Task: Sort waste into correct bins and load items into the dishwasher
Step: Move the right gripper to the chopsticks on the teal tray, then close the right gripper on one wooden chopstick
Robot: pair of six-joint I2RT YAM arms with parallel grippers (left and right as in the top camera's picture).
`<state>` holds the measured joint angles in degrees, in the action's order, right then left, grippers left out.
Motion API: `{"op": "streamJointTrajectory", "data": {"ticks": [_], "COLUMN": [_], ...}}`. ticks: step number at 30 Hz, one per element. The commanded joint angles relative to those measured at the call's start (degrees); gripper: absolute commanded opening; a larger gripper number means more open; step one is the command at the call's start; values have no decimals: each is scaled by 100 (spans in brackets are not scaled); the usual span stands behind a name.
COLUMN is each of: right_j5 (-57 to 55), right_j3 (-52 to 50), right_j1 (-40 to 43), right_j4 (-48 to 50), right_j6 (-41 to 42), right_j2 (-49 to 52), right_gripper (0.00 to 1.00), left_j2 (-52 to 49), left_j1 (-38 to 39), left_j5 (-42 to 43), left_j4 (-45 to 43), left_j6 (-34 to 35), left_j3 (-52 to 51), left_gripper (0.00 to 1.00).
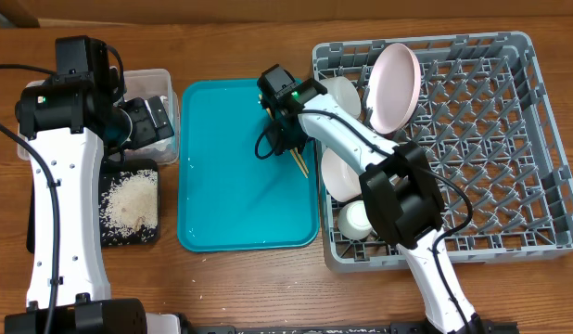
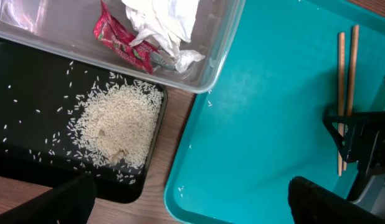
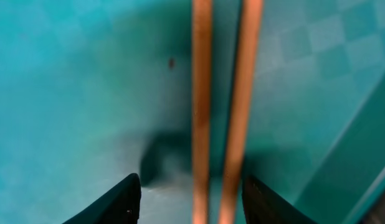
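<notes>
One grey dish rack fills the right of the table. One teal tray lies just beside it, to its left.

Inside the rack, one large pale pink plate stands tilted on edge near the back left. Two pale round bowls sit along the rack's left side, one by the plate and one nearer the front, both partly hidden by the right arm. One small white cup sits in the front left corner.

Over on the left are two bins. The clear tub holds one crumpled white napkin and one red-and-silver wrapper, touching each other. The black tray sits against the tub and carries one heap of rice with loose grains scattered round it.

Two chopsticks lie side by side, parallel, on the teal tray near its right edge. The right gripper is low over them, its fingers about half open and closing, with one on either side of the pair, not clamped on the wood.

The left gripper hangs above the gap between the black tray and the teal tray. Its fingers are wide apart and hold nothing.
</notes>
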<state>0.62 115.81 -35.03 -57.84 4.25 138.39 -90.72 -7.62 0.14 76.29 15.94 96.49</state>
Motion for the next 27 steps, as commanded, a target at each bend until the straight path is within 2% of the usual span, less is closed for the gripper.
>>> {"op": "streamJointTrajectory", "data": {"ticks": [1, 4, 12, 18, 27], "right_j5": [-63, -72, -122, -48, 201], "right_j3": [-11, -11, -11, -11, -2], "right_j1": [-127, -177, -258, -258, -313], "right_j4": [42, 33, -442, -1078, -1633], "right_j6": [4, 48, 802, 1714, 1676], "right_j2": [188, 297, 457, 457, 457], "right_gripper": [52, 49, 25, 20, 14], "left_j2": [9, 9, 9, 9, 9], "left_j1": [-20, -20, -20, -20, -20], "left_j5": [-57, -57, -57, -57, -57], "left_j4": [-7, -4, -4, -7, -4], "left_j6": [-52, -52, -52, -52, -52], "left_j3": [63, 63, 63, 63, 63], "left_gripper": [100, 100, 100, 100, 100]}}
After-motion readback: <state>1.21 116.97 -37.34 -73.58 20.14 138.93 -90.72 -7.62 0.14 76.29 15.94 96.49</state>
